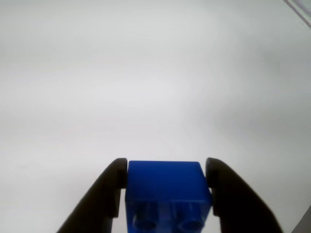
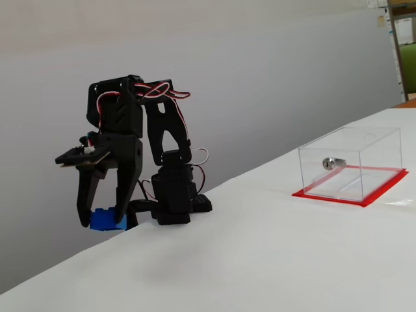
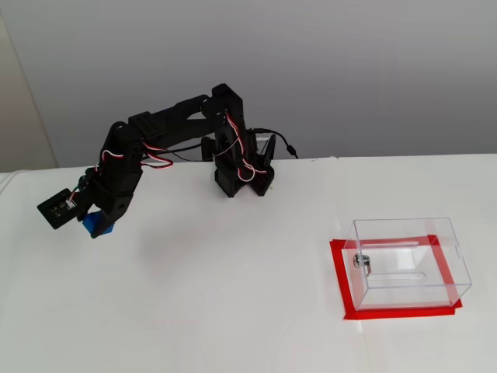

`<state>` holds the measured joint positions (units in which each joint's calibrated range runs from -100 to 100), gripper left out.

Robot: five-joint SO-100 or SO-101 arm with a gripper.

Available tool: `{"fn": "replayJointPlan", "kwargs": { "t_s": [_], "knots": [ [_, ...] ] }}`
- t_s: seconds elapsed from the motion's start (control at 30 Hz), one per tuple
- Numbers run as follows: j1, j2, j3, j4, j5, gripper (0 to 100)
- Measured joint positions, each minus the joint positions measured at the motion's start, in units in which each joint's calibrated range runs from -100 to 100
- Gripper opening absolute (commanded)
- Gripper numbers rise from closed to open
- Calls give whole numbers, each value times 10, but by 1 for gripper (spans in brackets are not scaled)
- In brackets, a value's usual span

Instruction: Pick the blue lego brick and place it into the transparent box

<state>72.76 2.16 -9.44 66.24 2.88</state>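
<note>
Centrally in the wrist view, the blue lego brick (image 1: 167,194) sits between the two dark fingers (image 1: 104,199) of the gripper (image 1: 166,177), which press against its left and right faces; two studs face the camera at the lower edge. The jaws are closed only as far as the brick's width allows. Behind the brick lies the plain white table (image 1: 155,87).

Taking the arm's black base (image 2: 172,198) as landmark, a fixed view from the side shows the gripper (image 2: 104,220) to the left of the base, pointing downward, with the brick (image 2: 106,220) clamped at its tips. Whether the brick touches the table (image 2: 260,260) or hangs just above it cannot be told from this angle. Red and white wires (image 2: 159,91) loop over the upper joints.

From the base, the transparent box (image 2: 351,162) stands well apart to the right in the same view, resting on a red base sheet (image 2: 383,188), with a small silver lock (image 2: 330,163) on its near wall.

Seen from higher up in a fixed view, the arm reaches left from its base (image 3: 241,175); the gripper (image 3: 97,225) holds the brick (image 3: 99,226) far to the left, while the box (image 3: 411,260) on its red sheet (image 3: 342,280) lies to the lower right of the base, with the lock (image 3: 360,261) on its left wall.
</note>
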Motion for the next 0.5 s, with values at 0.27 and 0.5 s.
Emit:
{"fn": "replayJointPlan", "kwargs": {
  "t_s": [0.27,0.5],
  "knots": [
    [-44,-47,-1,0,-2,13],
    [-87,-81,-1,0,-2,13]
  ]
}}
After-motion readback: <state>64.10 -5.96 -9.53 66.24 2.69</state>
